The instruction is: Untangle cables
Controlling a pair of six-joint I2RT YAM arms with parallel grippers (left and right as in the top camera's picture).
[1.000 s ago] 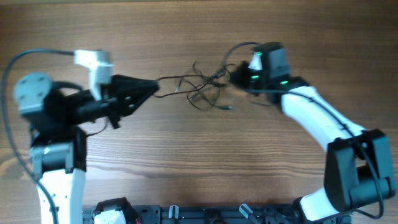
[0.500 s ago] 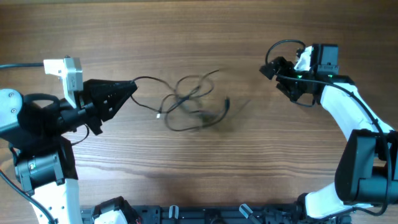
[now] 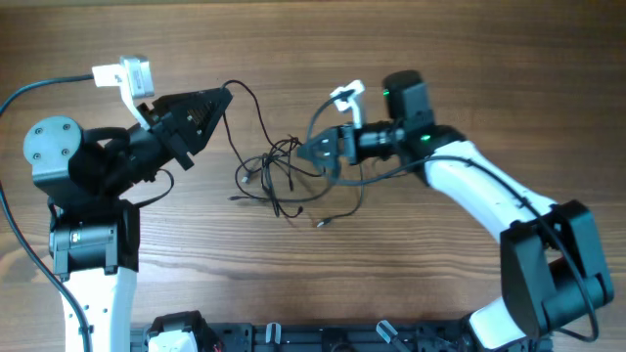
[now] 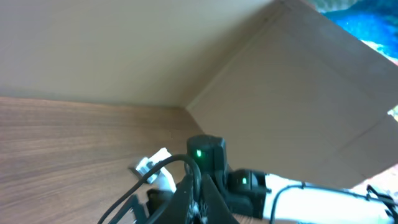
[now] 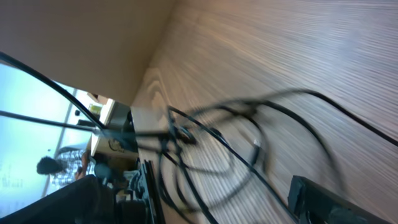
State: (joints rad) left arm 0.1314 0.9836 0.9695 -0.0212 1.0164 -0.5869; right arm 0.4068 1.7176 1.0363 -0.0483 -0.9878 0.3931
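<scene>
Because the wooden table fills the whole overhead view, everything else reads against its grain. The left arm rises from the lower left and leans toward the upper middle. The right arm curves in from the lower right and reaches leftward to the centre. The left gripper has its jaws pressed together to a point, pinching one strand that leaves its tip, arcs up and drops toward the middle of the table. The right gripper sits at the right edge of the tangle. In the right wrist view its fingers stand wide apart at the bottom corners and grip nothing, with blurred cords hanging above the wood between and beyond them. The cables hang bunched in loose overlapping loops above the table between the two grippers, nearer the right one. A thin strand trails out toward the near edge and ends in a small plug.
</scene>
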